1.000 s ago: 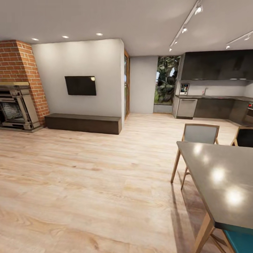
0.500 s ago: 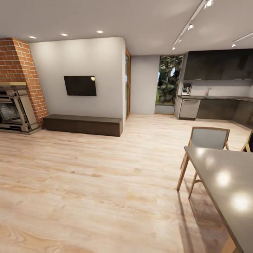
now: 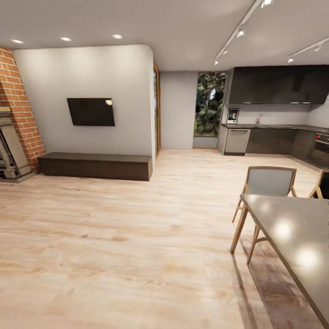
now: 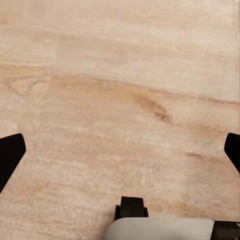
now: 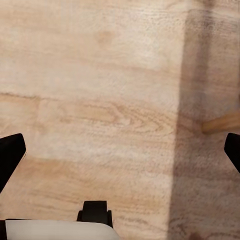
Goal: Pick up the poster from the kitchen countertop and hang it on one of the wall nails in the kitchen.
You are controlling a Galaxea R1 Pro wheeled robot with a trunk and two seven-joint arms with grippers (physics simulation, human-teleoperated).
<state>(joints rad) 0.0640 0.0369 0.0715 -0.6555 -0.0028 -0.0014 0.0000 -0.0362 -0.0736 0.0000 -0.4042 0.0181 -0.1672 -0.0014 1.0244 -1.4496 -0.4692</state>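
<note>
While the robot stands out on the pale wood-plank floor [image 3: 114, 237] of the open living room, the task's things sit far off at the back right. The long glossy grey kitchen bench [image 3: 274, 126] runs under dark wall cabinets [image 3: 278, 85], and the small white-bordered portrait poster [image 3: 233, 115] stands upright at its near end, leaning against the light wall, beside the tall window with foliage [image 3: 209, 104]. No wall nail can be made out at this range.

The left gripper [image 4: 120, 150] hangs over bare floor with its black fingers [image 4: 10, 152] spread wide and nothing between them; the right gripper [image 5: 120, 150] is the same, fingers [image 5: 10, 152] released, above floor crossed by a shadow and a wooden leg [image 5: 222, 121].

The main risk, as I judge it, is the drive itself. The dark square dining table [image 3: 292, 237] and the grey-backed wooden chair [image 3: 268, 182] crowd the right side, close to the right arm; cutting the turn early could clip a table corner or chair leg. The open lane runs between the table and the white partition wall [image 3: 87, 100] with its black wall-mounted screen [image 3: 91, 112] and low dark cabinet [image 3: 95, 165]. A brick fireplace [image 3: 16, 114] at far left is well clear.
</note>
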